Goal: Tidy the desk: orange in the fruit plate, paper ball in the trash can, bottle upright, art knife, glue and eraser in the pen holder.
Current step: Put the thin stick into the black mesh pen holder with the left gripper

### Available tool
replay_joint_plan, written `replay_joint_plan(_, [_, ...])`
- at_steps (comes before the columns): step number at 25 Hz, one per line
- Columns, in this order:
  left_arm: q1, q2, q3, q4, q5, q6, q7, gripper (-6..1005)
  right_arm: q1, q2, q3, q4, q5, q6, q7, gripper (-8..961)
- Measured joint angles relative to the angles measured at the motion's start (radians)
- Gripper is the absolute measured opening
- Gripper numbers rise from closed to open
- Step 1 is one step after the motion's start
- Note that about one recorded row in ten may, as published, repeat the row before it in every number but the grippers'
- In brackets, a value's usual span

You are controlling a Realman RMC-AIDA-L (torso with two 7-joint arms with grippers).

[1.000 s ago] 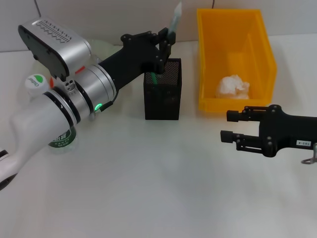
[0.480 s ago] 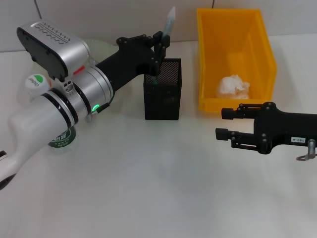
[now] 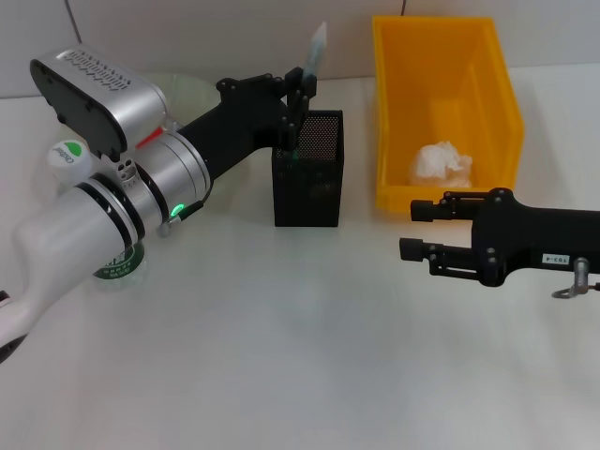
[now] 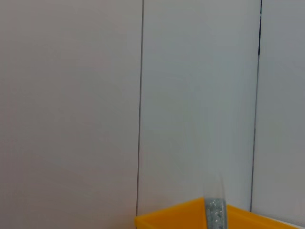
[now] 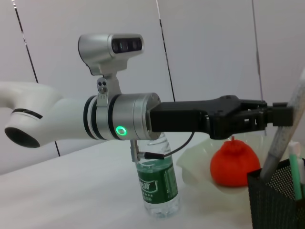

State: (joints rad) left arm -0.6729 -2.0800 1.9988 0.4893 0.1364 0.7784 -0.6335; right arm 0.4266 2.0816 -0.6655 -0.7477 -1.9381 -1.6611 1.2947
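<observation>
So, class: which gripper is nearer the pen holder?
Left. The left gripper is at the pen holder's top rim, holding a tool in it. The right gripper hangs off to its right, by the yellow bin.

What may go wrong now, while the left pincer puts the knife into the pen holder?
1. The left pincer holds the knife tilted over the holder; its lower end is already inside, below the rim, but it might catch there.
2. Pushing down on the light mesh holder could tip it.
3. The left arm reaches past the bottle and could knock it over on the way back.
</observation>
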Motion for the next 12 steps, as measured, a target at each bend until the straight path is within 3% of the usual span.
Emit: replay_joint_plan(12, [0.006,0.0,0.008,-0.023,0.0,0.001,-0.003,164,0.011,0.0,0.0,0.013,0.001,0.011,-0.007,574])
